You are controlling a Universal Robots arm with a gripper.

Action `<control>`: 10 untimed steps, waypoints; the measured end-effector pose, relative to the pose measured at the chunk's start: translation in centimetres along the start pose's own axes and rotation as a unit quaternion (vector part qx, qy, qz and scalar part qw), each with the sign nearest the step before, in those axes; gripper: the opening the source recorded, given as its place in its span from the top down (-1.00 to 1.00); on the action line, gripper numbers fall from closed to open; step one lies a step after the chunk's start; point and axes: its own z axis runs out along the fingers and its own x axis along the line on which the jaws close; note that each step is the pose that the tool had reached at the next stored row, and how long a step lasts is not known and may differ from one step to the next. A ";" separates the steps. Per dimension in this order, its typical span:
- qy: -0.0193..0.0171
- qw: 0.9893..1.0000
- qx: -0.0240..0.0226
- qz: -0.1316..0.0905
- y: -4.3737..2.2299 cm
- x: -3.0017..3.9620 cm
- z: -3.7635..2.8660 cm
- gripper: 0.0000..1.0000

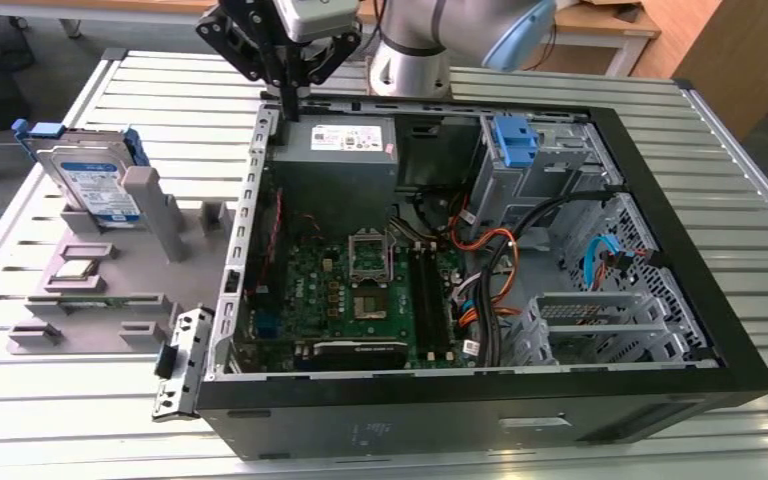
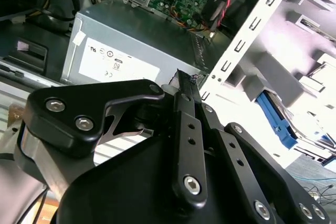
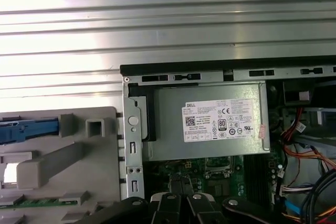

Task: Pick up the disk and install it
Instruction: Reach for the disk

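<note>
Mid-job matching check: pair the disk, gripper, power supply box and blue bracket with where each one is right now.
Things:
1. disk
2. gripper
3. power supply box
4. blue bracket

Places:
A. in the drive bay of the case
B. over the case's rim
C. upright in the grey fixture outside the case
D. inside the case, white label up

Pairs: 1-C, 2-B, 3-D, 4-A
</note>
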 end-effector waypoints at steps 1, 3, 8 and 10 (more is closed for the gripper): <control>0.000 1.000 0.000 0.000 -0.02 0.21 0.00 0.80; 0.000 1.000 0.000 0.000 -0.05 0.70 0.00 0.80; -0.002 1.000 0.000 0.000 -0.17 2.22 -0.01 0.80; -0.002 1.000 0.000 0.000 -0.21 2.77 -0.02 0.80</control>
